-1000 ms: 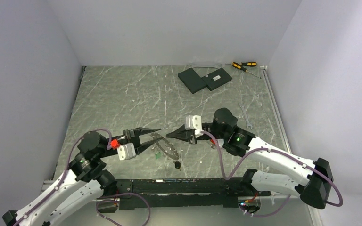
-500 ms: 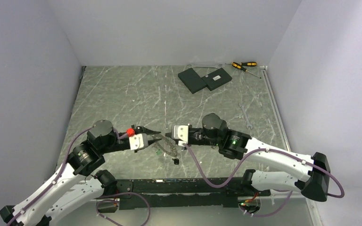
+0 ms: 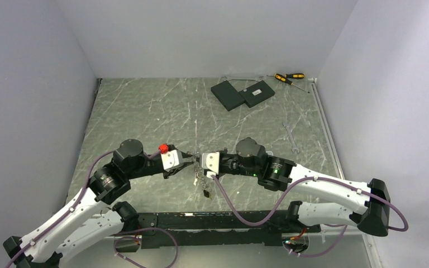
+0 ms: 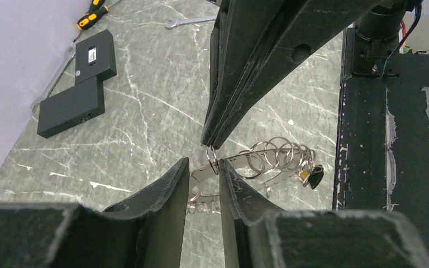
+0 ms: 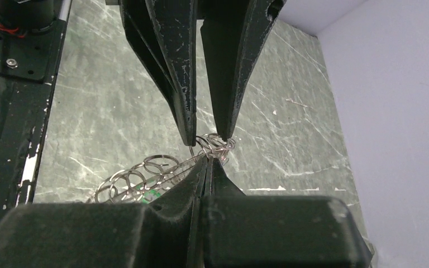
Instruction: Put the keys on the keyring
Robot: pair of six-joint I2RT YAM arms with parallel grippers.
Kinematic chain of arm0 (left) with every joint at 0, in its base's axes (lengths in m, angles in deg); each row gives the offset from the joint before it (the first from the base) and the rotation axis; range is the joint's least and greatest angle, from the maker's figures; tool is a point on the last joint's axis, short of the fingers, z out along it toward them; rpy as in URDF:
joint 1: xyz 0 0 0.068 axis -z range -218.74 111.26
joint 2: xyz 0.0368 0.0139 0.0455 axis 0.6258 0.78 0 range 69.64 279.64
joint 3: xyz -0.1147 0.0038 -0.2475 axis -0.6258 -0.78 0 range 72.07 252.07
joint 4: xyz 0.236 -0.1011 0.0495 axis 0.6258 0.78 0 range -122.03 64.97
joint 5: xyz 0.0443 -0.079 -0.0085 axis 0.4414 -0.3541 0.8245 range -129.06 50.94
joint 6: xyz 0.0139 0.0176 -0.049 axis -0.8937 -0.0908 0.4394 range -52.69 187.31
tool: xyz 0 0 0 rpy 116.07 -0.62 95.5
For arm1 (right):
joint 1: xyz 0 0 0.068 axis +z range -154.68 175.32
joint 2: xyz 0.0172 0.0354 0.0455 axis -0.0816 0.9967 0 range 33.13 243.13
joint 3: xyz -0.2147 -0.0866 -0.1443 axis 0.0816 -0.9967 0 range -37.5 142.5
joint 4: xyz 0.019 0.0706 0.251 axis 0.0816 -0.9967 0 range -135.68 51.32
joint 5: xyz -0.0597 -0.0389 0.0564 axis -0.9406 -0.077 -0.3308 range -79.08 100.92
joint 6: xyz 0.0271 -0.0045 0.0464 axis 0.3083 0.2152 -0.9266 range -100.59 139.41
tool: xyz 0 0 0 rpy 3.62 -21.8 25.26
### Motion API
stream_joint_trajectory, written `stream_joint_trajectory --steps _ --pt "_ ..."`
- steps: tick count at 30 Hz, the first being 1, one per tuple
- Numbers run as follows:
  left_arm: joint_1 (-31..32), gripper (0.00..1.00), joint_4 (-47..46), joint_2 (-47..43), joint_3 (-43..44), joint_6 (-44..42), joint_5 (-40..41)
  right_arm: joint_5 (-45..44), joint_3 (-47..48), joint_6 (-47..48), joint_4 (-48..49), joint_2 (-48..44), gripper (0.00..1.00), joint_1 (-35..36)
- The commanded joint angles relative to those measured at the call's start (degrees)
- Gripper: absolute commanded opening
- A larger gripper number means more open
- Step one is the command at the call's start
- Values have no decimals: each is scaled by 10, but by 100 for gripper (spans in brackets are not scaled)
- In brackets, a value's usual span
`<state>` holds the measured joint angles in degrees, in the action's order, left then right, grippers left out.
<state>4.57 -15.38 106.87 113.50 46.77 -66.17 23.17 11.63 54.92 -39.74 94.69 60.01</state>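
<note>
Grey keyring [image 4: 234,163] is pinched by closed right claw [image 4: 212,144] | left claw [image 4: 204,163] is held partly open astride it.

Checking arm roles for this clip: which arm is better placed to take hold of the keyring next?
Left. The left gripper straddles the keyring at its end, so closing seems enough; whether it clamps yet is unclear. The right gripper is shut on that end, so it is occupied.

Robot lab test bench, no question
Plain white walls [image 3: 201,39] box in a grey-green marbled tabletop [image 3: 145,111]; yellow-and-black screwdrivers [image 3: 289,77] at 1 o'clock, silver spanner [image 3: 290,138] at 3, white robot arms [image 3: 329,191] bolted at 6.
</note>
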Motion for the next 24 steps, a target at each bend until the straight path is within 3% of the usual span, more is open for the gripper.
stream_joint_trajectory --steps 1,11,14,22,23,24 --pt "0 30 -39 7 -7 19 2 -11 36 12 36 1 0 6" --pt "1 14 -59 28 -17 29 9 -17 34 11 46 4 0 12" --pt "0 0 -64 28 -19 30 6 -16 33 9 49 3 0 12" --pt "0 0 -88 -12 -42 10 23 -8 19 -24 61 -6 0 10" --pt "0 0 -91 -19 -44 5 22 6 15 -35 61 -9 4 5" --pt "0 0 -96 -26 -48 2 18 21 9 -50 64 -14 20 -1"
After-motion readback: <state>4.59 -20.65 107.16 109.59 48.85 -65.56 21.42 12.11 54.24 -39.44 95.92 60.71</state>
